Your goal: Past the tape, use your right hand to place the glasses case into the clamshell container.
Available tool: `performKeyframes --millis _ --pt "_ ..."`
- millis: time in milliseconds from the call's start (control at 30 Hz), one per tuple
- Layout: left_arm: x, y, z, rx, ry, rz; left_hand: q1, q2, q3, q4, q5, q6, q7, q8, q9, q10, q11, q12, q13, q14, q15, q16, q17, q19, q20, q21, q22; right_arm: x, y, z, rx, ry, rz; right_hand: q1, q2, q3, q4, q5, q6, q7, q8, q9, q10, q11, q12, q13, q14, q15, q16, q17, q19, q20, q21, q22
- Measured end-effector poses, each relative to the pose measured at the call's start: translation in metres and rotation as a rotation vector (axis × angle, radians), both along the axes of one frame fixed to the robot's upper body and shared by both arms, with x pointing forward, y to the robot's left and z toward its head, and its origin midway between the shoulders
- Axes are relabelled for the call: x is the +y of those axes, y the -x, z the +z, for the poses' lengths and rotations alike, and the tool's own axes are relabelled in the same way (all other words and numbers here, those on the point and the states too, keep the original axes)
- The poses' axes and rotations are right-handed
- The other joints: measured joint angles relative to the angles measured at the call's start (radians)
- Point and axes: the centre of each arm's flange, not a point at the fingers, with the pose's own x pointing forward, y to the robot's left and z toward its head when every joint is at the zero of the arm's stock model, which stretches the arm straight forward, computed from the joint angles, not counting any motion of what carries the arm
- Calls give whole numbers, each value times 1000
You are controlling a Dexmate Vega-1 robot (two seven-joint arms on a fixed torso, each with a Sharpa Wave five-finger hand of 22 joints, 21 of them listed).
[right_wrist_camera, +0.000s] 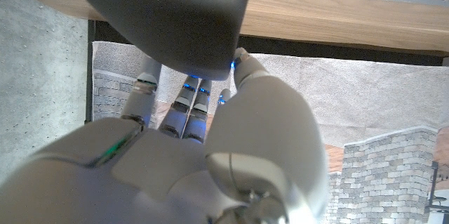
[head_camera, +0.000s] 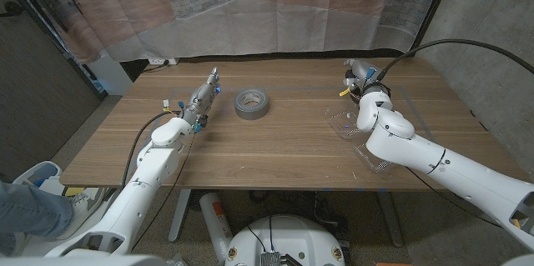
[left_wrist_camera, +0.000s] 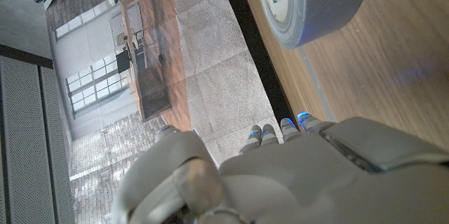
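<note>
A grey roll of tape (head_camera: 251, 102) lies at the table's middle; it is also in the left wrist view (left_wrist_camera: 316, 3). My right hand (head_camera: 362, 77) is raised over the far right of the table. In the right wrist view, that hand (right_wrist_camera: 210, 147) grips a dark grey rounded glasses case (right_wrist_camera: 168, 20) between thumb and fingers. The clear clamshell container (head_camera: 346, 122) lies on the table just nearer than that hand, partly hidden by my forearm. My left hand (head_camera: 204, 99) stays left of the tape, fingers straight and holding nothing, and appears in its wrist view (left_wrist_camera: 295, 175).
The wooden table (head_camera: 284, 145) has bare wood in front of the tape. A backdrop printed with a room scene hangs behind the far edge. Cables (head_camera: 455, 45) run from my right arm. A grey wall stands to the right.
</note>
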Motion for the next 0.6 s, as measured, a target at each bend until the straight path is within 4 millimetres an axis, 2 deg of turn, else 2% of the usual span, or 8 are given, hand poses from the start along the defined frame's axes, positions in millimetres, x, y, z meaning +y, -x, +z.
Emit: performKeyframes --millis 600 --pt "-2 2 6 -14 -6 -2 0 0 -4 -4 0 0 0 0 0 0 0 0 0 0 0 0 0 0 0 0 0 13 9 -8 -17 33 34 0 0 0 0 0 3 -3 0 0 5 -5 0 0 0 0 0 5 -3 -3 16 0"
